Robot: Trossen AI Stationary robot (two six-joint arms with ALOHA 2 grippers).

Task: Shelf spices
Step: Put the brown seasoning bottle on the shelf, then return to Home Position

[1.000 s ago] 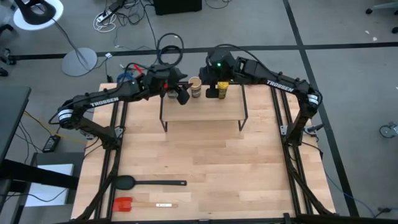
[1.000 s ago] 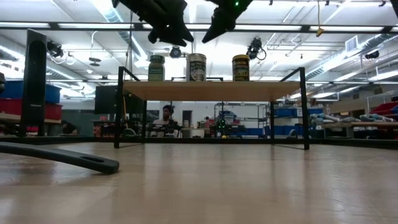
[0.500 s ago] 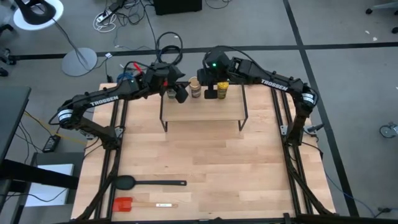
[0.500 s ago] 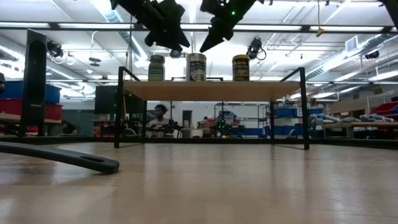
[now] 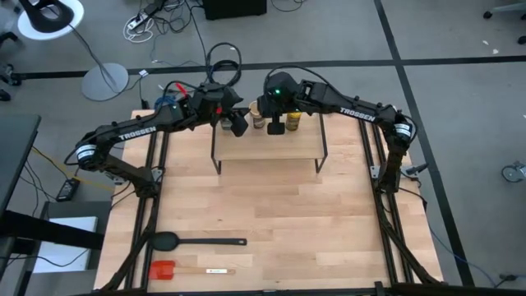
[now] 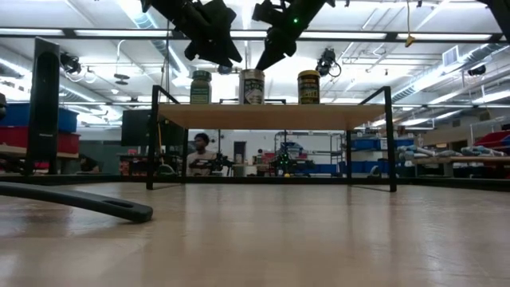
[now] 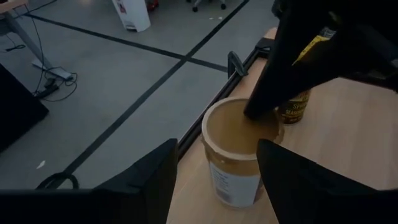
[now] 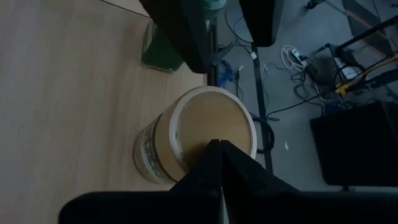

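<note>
Three spice jars stand upright on the shelf [image 6: 271, 115]: green-lidded [image 6: 201, 86], tan-topped [image 6: 252, 85] and yellow-lidded [image 6: 308, 86]. My left gripper [image 6: 217, 53] hovers open above the shelf, between the green jar and the tan jar [image 7: 233, 155], touching neither. My right gripper [image 8: 218, 144] is shut and points down at a slant over the tan jar's lid [image 8: 208, 121]. In the high view, the left gripper [image 5: 239, 124] hides the green jar. The right gripper [image 5: 276, 126] sits between the tan jar [image 5: 258, 121] and the yellow jar [image 5: 294, 121]. My right gripper's shut fingertips [image 7: 254, 112] sit at the tan jar's lid, near its rim [image 7: 273, 124], coming from above at a slant from the table's right. I cannot tell whether they touch the lid. The jar stands upright on the shelf.
A black spoon [image 5: 197, 242] and a red spatula [image 5: 163, 270] lie near the table's near left corner. The spoon's handle [image 6: 80, 203] shows in the low view. Bare tabletop [image 5: 271, 214] lies in front of the shelf. A person [image 6: 199, 147] moves in the room behind.
My right gripper has moved down, toward the tan jar's lid. My left gripper has shifted slightly toward the table's left. The three jars have stayed in place.
</note>
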